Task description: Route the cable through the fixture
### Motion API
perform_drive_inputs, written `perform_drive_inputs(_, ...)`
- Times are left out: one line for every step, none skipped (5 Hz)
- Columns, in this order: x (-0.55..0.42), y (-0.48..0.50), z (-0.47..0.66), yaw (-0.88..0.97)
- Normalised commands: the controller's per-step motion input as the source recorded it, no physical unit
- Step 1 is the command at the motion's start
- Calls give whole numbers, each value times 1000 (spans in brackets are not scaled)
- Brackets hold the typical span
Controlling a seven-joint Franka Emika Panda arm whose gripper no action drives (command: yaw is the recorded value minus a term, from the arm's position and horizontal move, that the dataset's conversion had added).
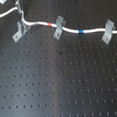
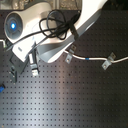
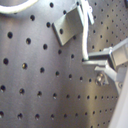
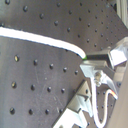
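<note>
A black perforated desk (image 1: 56,84) fills the first exterior view, with three grey clips set along its far edge. At the first exterior view's left, the cable (image 1: 70,29) is seen lifted to a peak beneath the end effector (image 1: 19,7), then dropped past the top of the fixture (image 1: 18,31), the broad-footed clip. Whether it is already seated in the slot cannot be told. Further right, the cable is carried past its red band (image 1: 53,24), across the middle clip (image 1: 58,25), past its blue band (image 1: 81,31) and over the right clip (image 1: 108,30).

The cord is judged light, limp and fairly slick. It can be expected to sag and spring back rather than keep a shape, so it is best taken close beside the fixture, where a short span can be steered into the slot. Hard pulling is to be avoided, as the run over the other clips could be dragged out.

In the second wrist view the cable is shown running straight into the fingertips, with the fixture just beside them. The jaws are judged nearly closed, pinching the cord; the gap itself is hidden.
</note>
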Motion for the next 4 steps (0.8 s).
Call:
perform_drive_inputs(84, 506, 0, -534)
perform_drive_inputs(40, 522, -3, -511)
perform_drive_inputs(-235, 438, -5, -409)
perform_drive_inputs(-294, 278, -5, -426)
